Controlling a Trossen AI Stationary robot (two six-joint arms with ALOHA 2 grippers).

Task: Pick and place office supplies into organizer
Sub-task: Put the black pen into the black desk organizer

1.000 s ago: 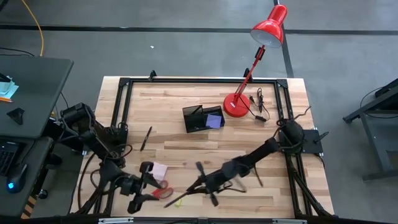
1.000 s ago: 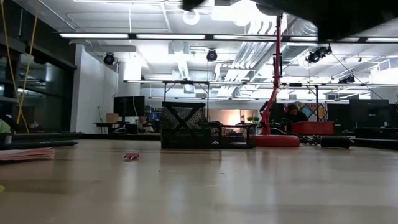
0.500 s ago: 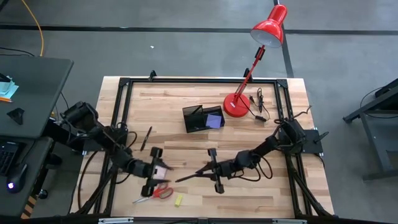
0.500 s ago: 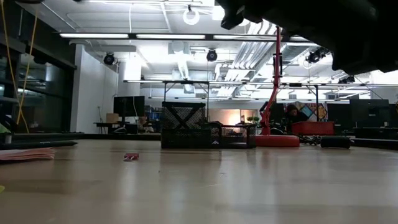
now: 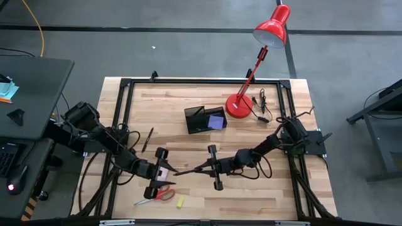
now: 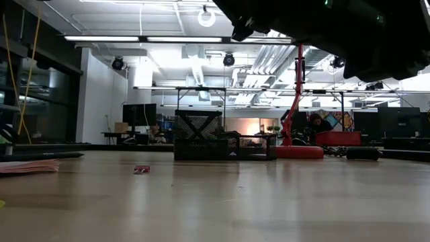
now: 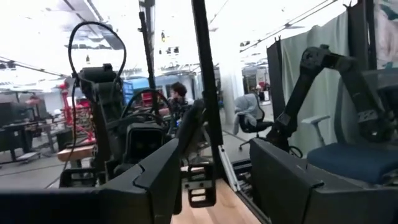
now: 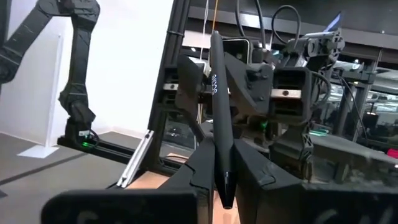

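High view: a slim black pen [image 5: 188,169] is pinched in the closed fingers of the right gripper [image 5: 204,167], held above the table on the front side of the organizer [image 5: 205,118], with its free end pointing at the left gripper [image 5: 164,173]. The right wrist view shows the pen [image 8: 220,118] rising between that arm's two fingers and reaching the left gripper facing it. In the left wrist view the same pen [image 7: 206,87] stands in the gap between the left gripper's fingers [image 7: 155,171], which are parted about halfway; whether they touch the pen cannot be told. Just beside the left gripper lies a pink sticky-note pad [image 5: 162,169], and nearer the table's front edge the red-handled scissors [image 5: 162,195] and a tiny yellow piece [image 5: 180,202]. A second black pen [image 5: 147,139] lies left of the organizer, well apart from it. The organizer holds a purple sticky-note pad [image 5: 217,122] in its right compartment. A red desk lamp [image 5: 239,105] stands just to the organizer's right.
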